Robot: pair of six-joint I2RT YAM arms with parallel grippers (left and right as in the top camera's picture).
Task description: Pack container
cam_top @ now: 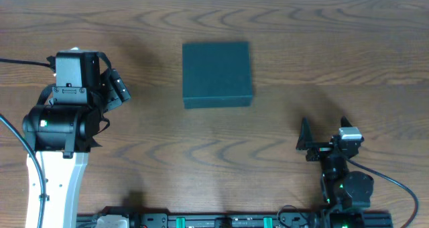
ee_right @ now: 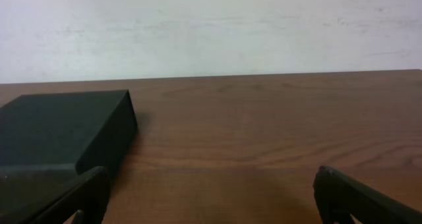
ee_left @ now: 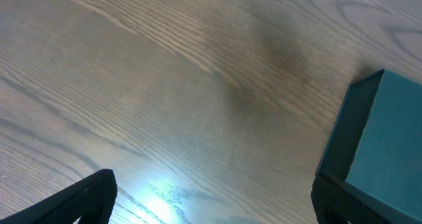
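**Shut box may skid if nudged**

Near right, the right gripper (cam_top: 325,129) stands spread and empty. At left, the left gripper (cam_top: 112,80) is equally wide. Farther off, mid-table, the container (cam_top: 217,74) lies closed, apart from both. A one-sided push at its lid could slide it across the smooth table (cam_top: 301,40).

Wood-grain table (cam_top: 301,47), plain white wall (ee_right: 211,26) behind — soft glare
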